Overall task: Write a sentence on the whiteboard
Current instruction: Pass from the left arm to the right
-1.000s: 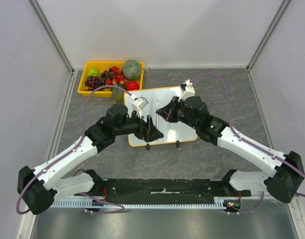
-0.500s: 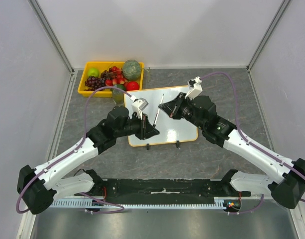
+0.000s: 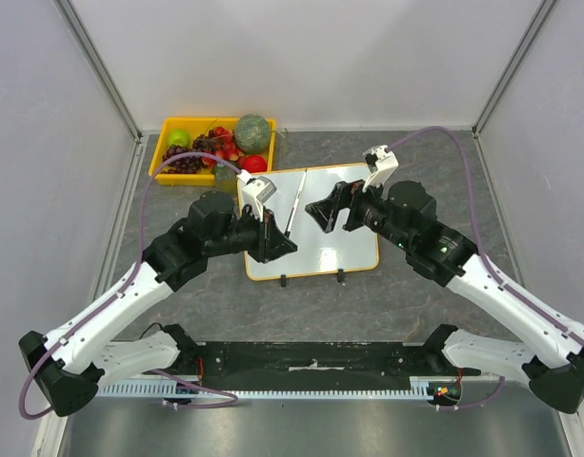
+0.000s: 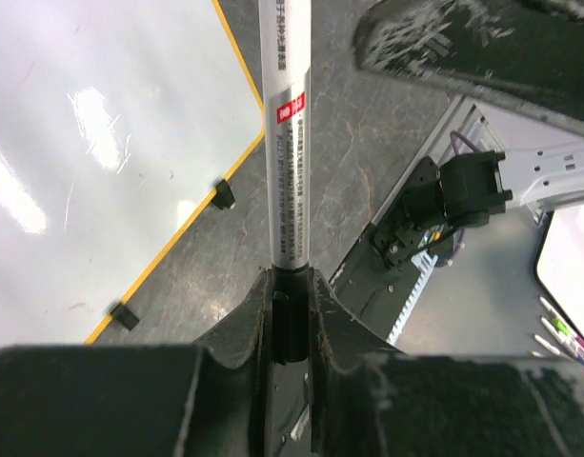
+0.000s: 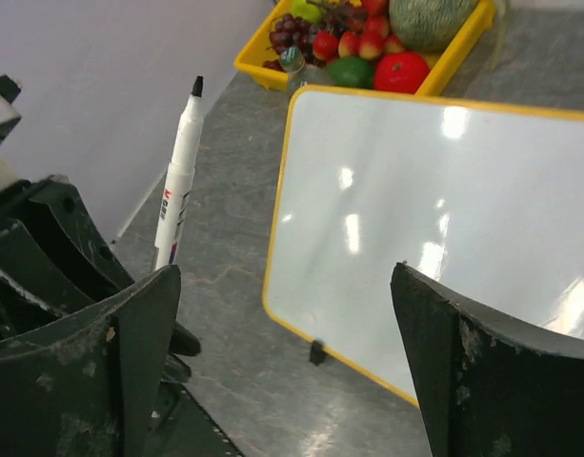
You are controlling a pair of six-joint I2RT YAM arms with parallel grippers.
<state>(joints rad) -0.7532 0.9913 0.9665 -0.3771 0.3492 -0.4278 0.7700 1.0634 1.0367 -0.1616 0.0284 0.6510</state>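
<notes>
The whiteboard point(image 3: 315, 224) lies flat mid-table, its white face bare inside a yellow frame; the sentence is not in view. My left gripper point(image 3: 275, 238) is shut on the dark butt end of a white marker point(image 3: 293, 204), which slants up over the board's left part. In the left wrist view the marker point(image 4: 290, 162) runs straight out from the left gripper point(image 4: 290, 290), with the whiteboard point(image 4: 91, 143) below. My right gripper point(image 3: 326, 210) hangs open over the board's middle, apart from the marker. Between its spread fingers point(image 5: 284, 276) I see the whiteboard point(image 5: 444, 190) and the marker point(image 5: 177, 186), tip up.
A yellow tray point(image 3: 164, 164) of fruit stands at the back left, just behind the board's far left corner, also in the right wrist view point(image 5: 258, 65). Two black clips point(image 3: 284, 279) stick out of the board's near edge. Grey tabletop surrounds the board.
The left gripper closed on the marker. The right gripper then opened, let the marker go and drew back to the right. The left arm shifted slightly left with the marker.
</notes>
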